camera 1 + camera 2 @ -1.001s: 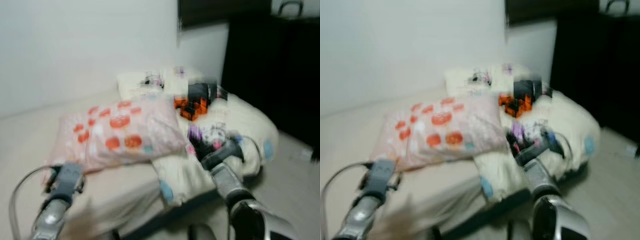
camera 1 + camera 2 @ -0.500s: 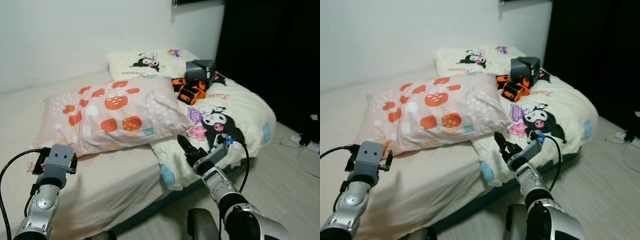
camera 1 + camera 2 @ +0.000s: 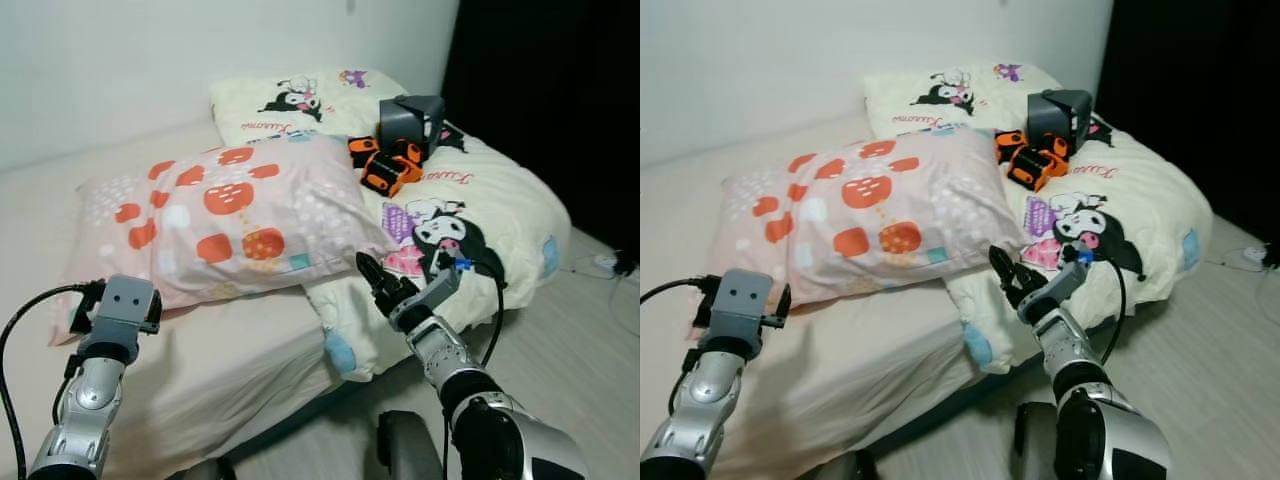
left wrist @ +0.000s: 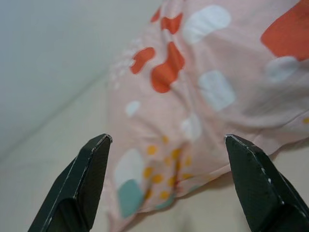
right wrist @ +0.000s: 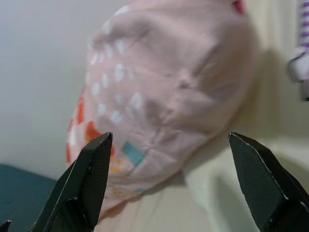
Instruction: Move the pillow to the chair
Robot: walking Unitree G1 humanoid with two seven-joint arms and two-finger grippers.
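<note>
A pink pillow (image 3: pixel 225 215) with orange and white patches lies on the bed, its right end resting on a cream blanket. My left gripper (image 4: pixel 166 140) is open at the pillow's near left corner, a little short of the fabric, and its wrist block (image 3: pixel 122 305) stands over the sheet. My right gripper (image 3: pixel 373 272) is open just below the pillow's near right corner (image 5: pixel 159 121), above the blanket, with nothing between its fingers.
The cream cartoon-print blanket (image 3: pixel 500 210) covers the bed's right side, with a black box (image 3: pixel 410 115) and orange-black items (image 3: pixel 385 165) on it. A cream pillow (image 3: pixel 290 100) lies against the white wall. Bare floor (image 3: pixel 590 340) and a dark cabinet lie to the right.
The blurred view of a second ago has settled and shifted slightly. Both grippers stay at the pillow's near corners, still open.
</note>
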